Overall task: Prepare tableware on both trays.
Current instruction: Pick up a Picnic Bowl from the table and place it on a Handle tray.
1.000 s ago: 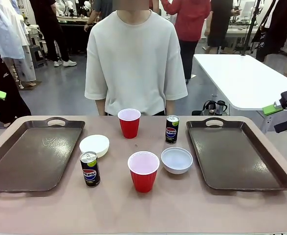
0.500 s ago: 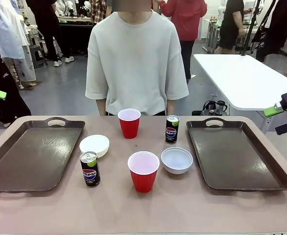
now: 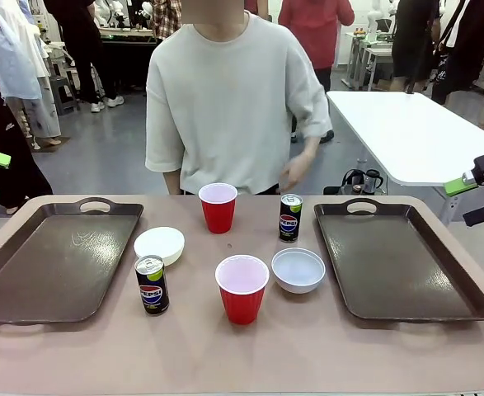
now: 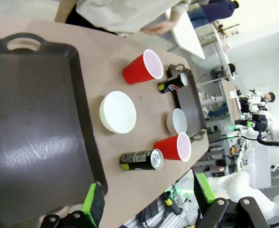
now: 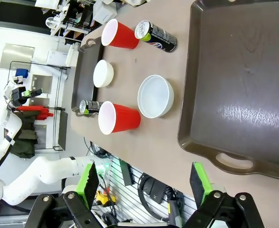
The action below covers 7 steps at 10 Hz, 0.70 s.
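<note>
The word "PEPSI", with the round logo, was legible on the near can (image 3: 152, 286), left of centre, and on the far can (image 3: 289, 219). No other print was readable.

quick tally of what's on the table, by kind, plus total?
Red plastic cups: 2
White bowls: 2
Pepsi cans: 2
Brown trays: 2
Total: 8
</note>
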Motion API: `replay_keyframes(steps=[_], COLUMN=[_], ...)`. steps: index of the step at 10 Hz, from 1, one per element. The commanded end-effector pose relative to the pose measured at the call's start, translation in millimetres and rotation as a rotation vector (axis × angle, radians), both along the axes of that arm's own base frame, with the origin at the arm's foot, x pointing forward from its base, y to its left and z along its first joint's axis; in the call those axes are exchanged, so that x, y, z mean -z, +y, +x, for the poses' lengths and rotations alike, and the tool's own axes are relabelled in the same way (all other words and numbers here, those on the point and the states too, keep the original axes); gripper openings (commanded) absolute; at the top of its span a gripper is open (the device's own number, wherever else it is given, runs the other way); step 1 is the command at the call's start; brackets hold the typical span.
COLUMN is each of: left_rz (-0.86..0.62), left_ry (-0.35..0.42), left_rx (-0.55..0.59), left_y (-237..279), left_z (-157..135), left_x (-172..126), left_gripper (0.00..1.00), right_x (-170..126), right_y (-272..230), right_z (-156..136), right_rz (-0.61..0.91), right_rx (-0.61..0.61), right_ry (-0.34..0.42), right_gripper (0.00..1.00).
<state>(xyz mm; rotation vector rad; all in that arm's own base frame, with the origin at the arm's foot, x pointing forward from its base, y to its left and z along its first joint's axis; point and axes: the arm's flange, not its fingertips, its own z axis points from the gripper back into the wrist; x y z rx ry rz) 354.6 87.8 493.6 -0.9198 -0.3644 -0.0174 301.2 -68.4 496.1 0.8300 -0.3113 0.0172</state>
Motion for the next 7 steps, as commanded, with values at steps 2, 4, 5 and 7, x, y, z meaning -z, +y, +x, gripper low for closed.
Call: replay_keyframes(steps=[2,4,5,7], left_rz=[-0.019,0.05,0.132,0.326], left_ry=[-0.009,0.028,0.009,-0.012], left_rx=[0.003,0.048,0.063,0.114], left_y=[0,-16,-36,-88], left_z=[1,5,12,31], left_x=[0,-8,-15,-29], left_gripper=[1.0,1.0,1.0,1.0], right_x=[1,1,1,1], right_y=[0,0,0,0], right_z=[2,2,2,2], right_rz=[0.019,0.019,0.019,0.019], right_rx=[-0.007,-0.007,-0.007,-0.007], right_ry=[-0.004,-0.004,-0.004,-0.004], right_gripper=[1.0,1.0,1.0,1.0])
